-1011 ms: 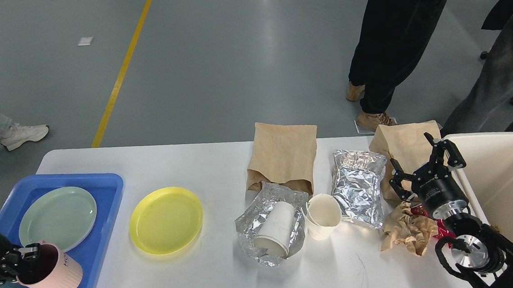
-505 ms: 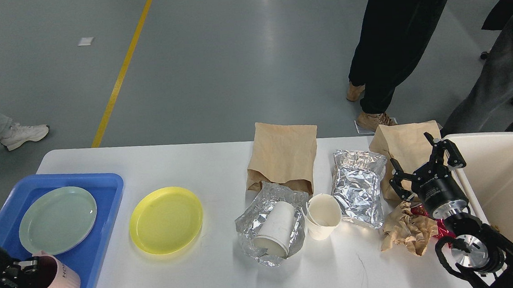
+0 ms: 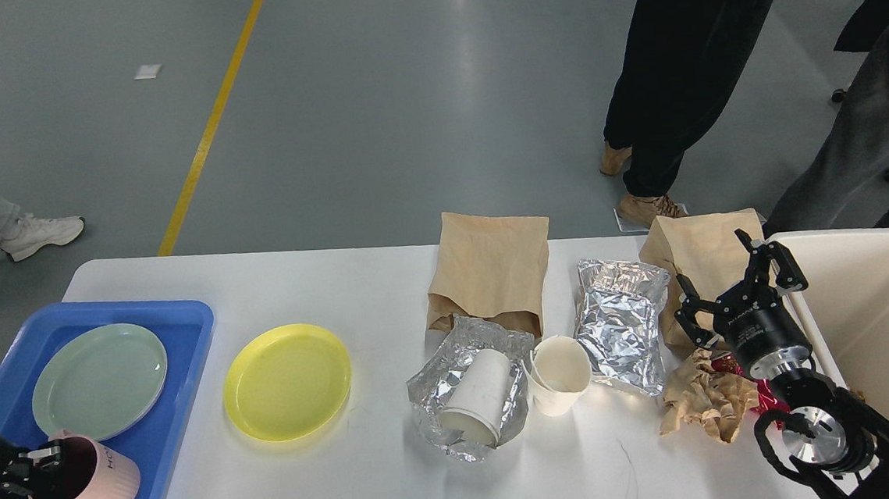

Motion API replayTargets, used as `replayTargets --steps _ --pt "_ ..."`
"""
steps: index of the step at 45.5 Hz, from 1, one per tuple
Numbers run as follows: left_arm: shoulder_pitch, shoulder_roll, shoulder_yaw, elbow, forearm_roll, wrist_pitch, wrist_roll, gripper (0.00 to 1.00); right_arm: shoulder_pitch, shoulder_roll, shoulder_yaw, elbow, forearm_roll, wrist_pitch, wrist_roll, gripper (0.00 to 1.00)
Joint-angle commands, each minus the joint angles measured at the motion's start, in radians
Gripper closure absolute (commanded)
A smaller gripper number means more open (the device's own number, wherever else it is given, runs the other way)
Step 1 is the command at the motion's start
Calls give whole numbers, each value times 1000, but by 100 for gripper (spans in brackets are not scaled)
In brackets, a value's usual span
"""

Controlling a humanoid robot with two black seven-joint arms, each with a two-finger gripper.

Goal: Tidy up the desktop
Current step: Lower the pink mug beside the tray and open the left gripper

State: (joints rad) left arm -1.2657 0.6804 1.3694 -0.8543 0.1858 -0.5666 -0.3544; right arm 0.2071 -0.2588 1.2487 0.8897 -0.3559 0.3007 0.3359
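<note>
The white desktop carries a yellow plate, two brown paper bags, a flat foil pouch and crumpled foil around a tipped paper cup. An upright paper cup stands beside it. At the left, a blue tray holds a green plate and a tilted pink mug. My left gripper is shut on the mug's rim. Over the right bag and crumpled brown paper, my right gripper is open and holds nothing.
A cream bin stands at the right edge, right beside my right arm. People's legs are just beyond the table's far right side. A faint dark scratch marks the near desktop.
My left gripper has carried the pink mug lower and toward the near left corner of the blue tray. The right arm has not moved.
</note>
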Motion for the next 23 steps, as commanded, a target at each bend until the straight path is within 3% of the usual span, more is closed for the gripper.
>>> replayTargets --steps 1,3,7,10,11,17,21,23 --pt "0 1 4 0 -3 5 3 9 0 1 0 0 0 0 0 0" --pt "0 2 2 0 -9 8 0 16 0 1 0 0 0 0 0 0" --pt "-1 8 7 -12 -29 11 6 55 0 0 0 0 0 0 0 0" --pt "-4 16 13 -35 -26 7 14 93 0 1 0 0 0 0 0 0" --pt "-6 18 16 -38 -26 5 18 100 0 1 0 0 0 0 0 0" --pt "-9 18 17 -45 -31 -2 61 100 0 0 0 0 0 0 0 0" --pt "-9 19 17 -45 -31 -3 63 100 0 1 0 0 0 0 0 0" --pt "-9 21 19 -45 -31 4 64 95 0 1 0 0 0 0 0 0"
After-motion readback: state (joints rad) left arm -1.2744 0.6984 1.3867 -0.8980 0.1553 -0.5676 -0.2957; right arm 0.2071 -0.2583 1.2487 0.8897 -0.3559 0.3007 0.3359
